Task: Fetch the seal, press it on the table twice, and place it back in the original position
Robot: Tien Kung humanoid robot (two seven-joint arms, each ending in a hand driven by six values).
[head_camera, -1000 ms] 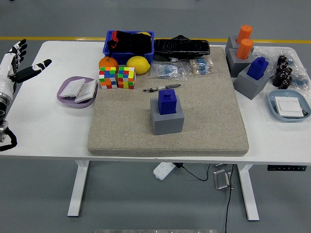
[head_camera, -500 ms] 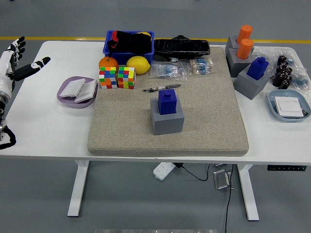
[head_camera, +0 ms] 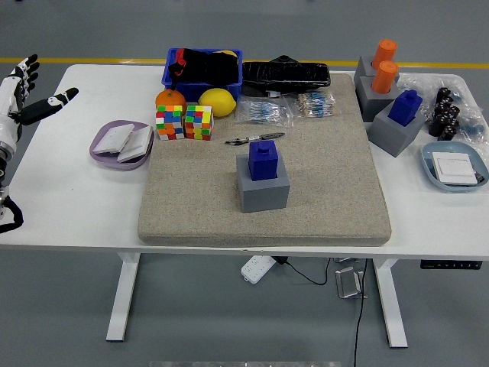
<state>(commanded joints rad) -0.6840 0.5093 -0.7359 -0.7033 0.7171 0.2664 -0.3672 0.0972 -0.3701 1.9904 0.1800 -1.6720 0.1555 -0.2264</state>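
Note:
A blue seal stands upright in a grey block holder at the middle of the beige mat. My left hand hovers at the far left edge of the table, well away from the seal, fingers spread and holding nothing. A second blue seal sits in another grey holder at the right, and two orange seals stand in grey holders behind it. My right hand does not show.
Two colour cubes, an orange, a lemon and a blue bin line the mat's back left. A purple dish sits left of the mat, a blue dish at the right. A pen lies behind the seal.
My left hand has barely moved. Nothing on the table has moved.

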